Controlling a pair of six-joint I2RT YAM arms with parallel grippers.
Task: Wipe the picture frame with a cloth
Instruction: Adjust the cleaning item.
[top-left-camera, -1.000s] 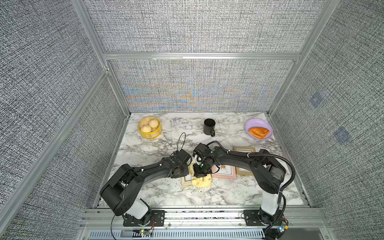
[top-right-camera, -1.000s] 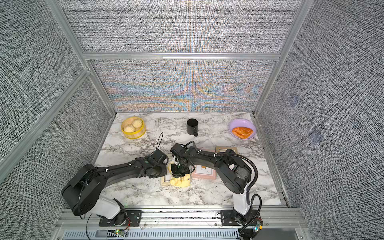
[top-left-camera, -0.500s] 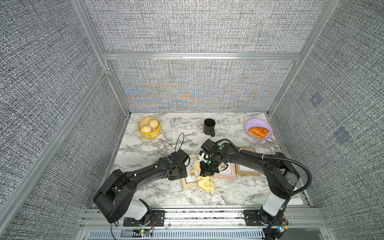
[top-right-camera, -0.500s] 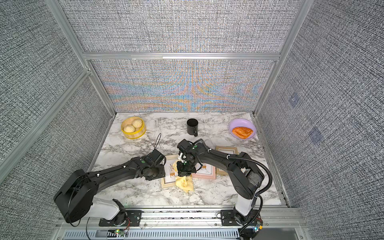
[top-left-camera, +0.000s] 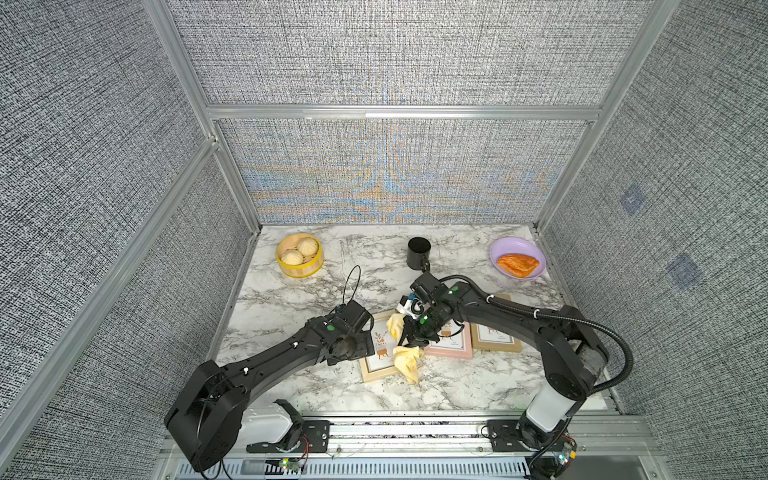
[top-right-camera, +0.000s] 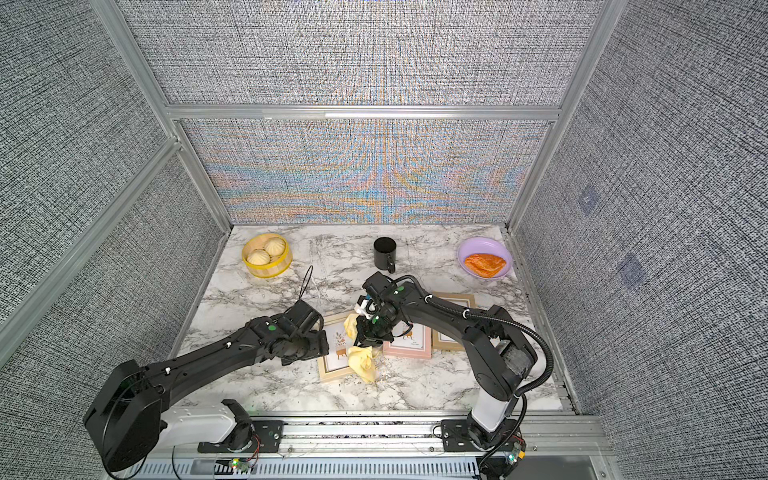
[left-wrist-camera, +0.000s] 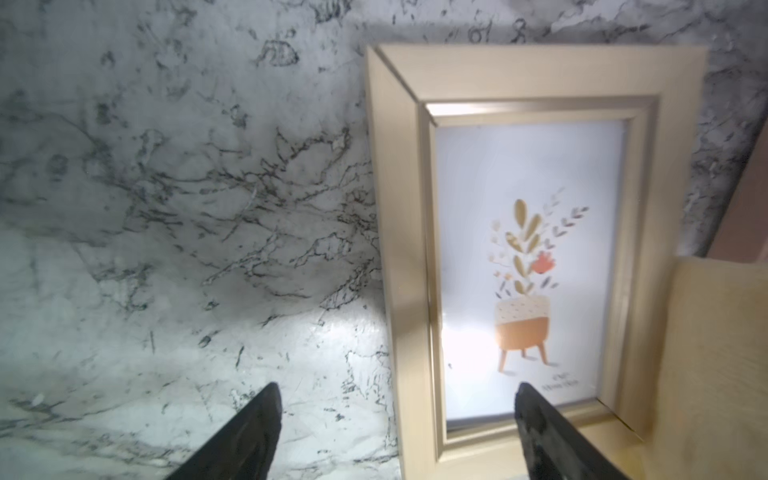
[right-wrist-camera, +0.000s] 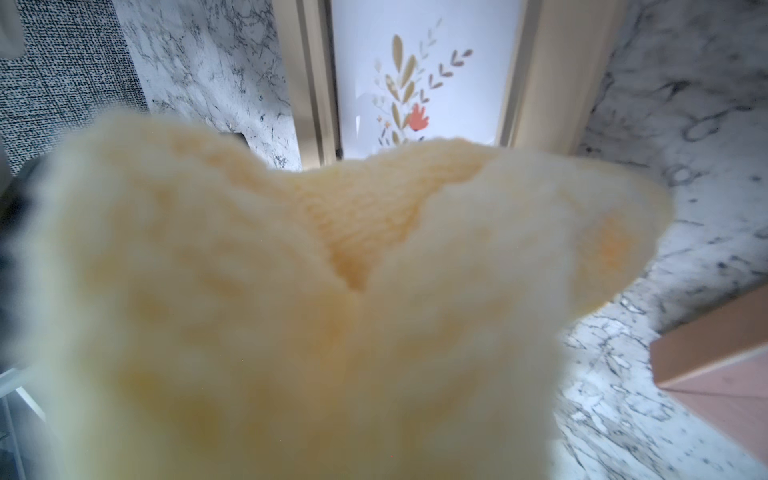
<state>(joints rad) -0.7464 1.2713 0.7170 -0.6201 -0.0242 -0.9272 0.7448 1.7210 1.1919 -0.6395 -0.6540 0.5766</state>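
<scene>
The picture frame (top-left-camera: 376, 368) is beige with a potted-plant print and lies flat near the table's front; it also shows in the other top view (top-right-camera: 332, 368). My left gripper (left-wrist-camera: 397, 395) is open, holding nothing. One finger is over the marble and the other over the print, so they straddle the frame's (left-wrist-camera: 519, 79) side rail. My right gripper (top-left-camera: 410, 338) is shut on the cloth (top-left-camera: 407, 361), a pale yellow rag hanging over the frame's right part. The cloth (right-wrist-camera: 291, 291) fills the right wrist view and hides those fingers; the frame (right-wrist-camera: 419, 62) shows beyond it.
A pink frame (top-left-camera: 451, 348) and a brown frame (top-left-camera: 496, 341) lie just right of the beige one. At the back stand a black mug (top-left-camera: 417, 253), a steamer basket of buns (top-left-camera: 299, 254) and a purple plate (top-left-camera: 498, 249) holding an orange pastry. Walls enclose three sides.
My left gripper has opened and let go of the frame's left edge. My right gripper has lifted the cloth off the frame's front part and carried it back and right, so it now hangs.
</scene>
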